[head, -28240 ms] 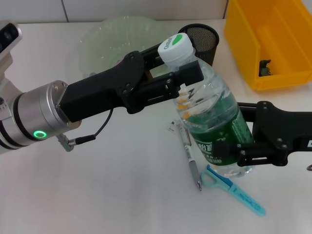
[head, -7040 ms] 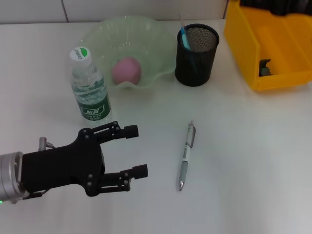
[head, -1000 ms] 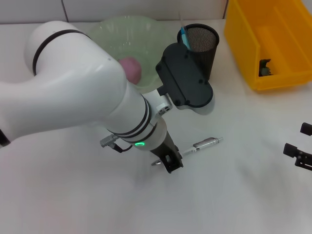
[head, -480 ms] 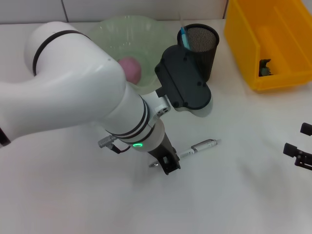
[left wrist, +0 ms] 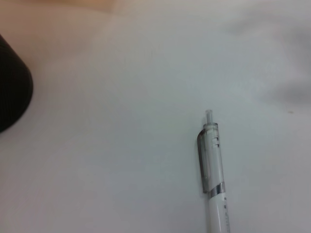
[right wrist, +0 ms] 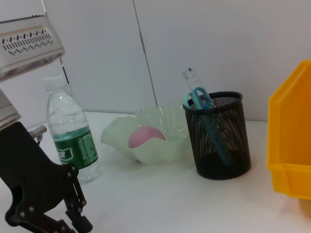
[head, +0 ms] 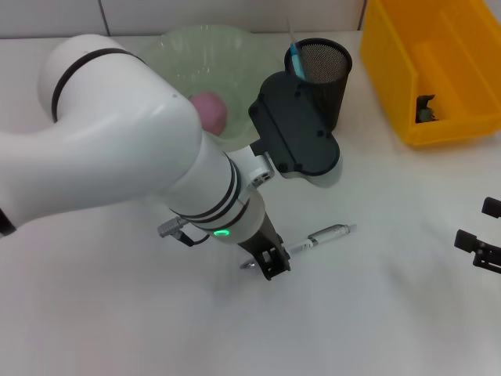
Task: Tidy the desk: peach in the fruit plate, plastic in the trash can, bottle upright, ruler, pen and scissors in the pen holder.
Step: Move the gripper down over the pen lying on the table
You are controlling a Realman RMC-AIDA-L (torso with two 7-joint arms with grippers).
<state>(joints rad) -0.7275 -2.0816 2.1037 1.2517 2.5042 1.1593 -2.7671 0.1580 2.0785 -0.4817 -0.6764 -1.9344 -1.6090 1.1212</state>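
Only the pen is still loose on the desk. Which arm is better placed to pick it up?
Left, probably. Its pincer sits right at the pen on the desk; the right pincer waits far off at the desk's right edge.

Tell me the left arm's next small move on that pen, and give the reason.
Probably close the left gripper on the pen and lift. The pen lies flat on the table with the gripper down at its near end, but whether the fingers grip it is not visible. The pen holder already holds the scissors and ruler, so the pen is what remains.
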